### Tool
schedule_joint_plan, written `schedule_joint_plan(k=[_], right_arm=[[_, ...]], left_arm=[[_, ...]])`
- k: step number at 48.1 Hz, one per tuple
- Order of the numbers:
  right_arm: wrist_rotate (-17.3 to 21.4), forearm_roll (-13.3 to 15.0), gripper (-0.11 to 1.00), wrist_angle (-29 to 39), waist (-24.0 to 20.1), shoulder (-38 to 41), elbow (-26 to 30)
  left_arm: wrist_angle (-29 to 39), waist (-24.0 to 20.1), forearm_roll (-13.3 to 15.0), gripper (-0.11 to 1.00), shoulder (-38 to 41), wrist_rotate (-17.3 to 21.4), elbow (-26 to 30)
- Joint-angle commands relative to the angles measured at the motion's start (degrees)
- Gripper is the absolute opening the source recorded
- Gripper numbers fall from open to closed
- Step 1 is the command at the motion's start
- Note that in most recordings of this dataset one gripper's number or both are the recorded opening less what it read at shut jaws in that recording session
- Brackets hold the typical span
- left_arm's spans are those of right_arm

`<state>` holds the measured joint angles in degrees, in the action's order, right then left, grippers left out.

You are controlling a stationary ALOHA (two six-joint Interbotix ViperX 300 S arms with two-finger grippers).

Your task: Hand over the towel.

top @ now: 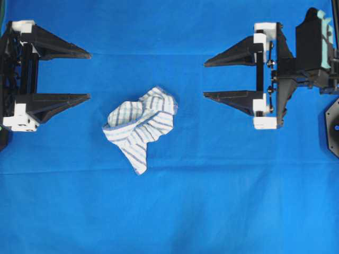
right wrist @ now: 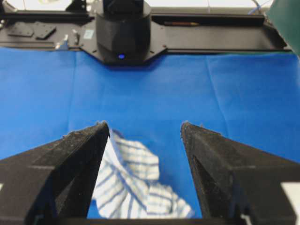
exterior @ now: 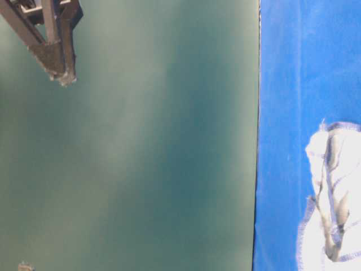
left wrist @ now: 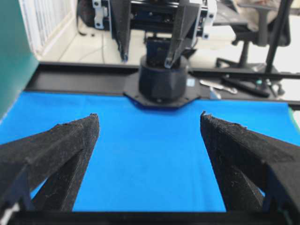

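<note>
Overhead exterior: towel (top: 140, 126) found crumpled on the blue sheet (top: 169, 211), between the two grippers and touching neither. Left gripper (top: 89, 75) spread wide, nothing between the jaws; right gripper (top: 205, 80) likewise spread and empty. Towel lying toward the lower side of both grippers' centre lines, its bulk somewhat nearer the left gripper, judged the shorter reach. Long axis running diagonally, from a raised fold at upper right down to a tapering corner at lower left. White cloth, thin blue-grey stripes, bunched with a hollow fold on top; judged soft, likely to give under a pinch.

Table-level exterior: view turned on its side. Towel (exterior: 335, 197) seen at the right edge as a rumpled white heap with a hemmed border, resting on the blue sheet (exterior: 293, 73). One dark gripper tip at the upper left, clear of the cloth; which arm cannot be told.

Left wrist: left gripper (left wrist: 150, 123) jaws well apart, only bare blue sheet (left wrist: 150, 159) between them. No towel in this view.

Right wrist: right gripper (right wrist: 145, 129) jaws well apart. Towel (right wrist: 133, 183) visible low between them, offset toward the left finger, not gripped
</note>
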<state>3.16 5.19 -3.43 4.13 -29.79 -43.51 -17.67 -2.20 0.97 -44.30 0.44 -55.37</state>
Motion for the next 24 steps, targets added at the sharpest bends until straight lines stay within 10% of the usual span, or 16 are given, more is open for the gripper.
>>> schedule_joint_plan(k=[1,24], right_arm=[[0.0,-0.2,0.68,1.5,0.1,-3.4,-0.4],[0.1,-0.7,0.68,4.0,0.2,-24.2,-15.9]], left_arm=[[2.1,0.1,0.1,0.93,-2.1,0.1,0.4],[9.9,-0.5,0.0,0.92,-22.9,2.2,-9.5]])
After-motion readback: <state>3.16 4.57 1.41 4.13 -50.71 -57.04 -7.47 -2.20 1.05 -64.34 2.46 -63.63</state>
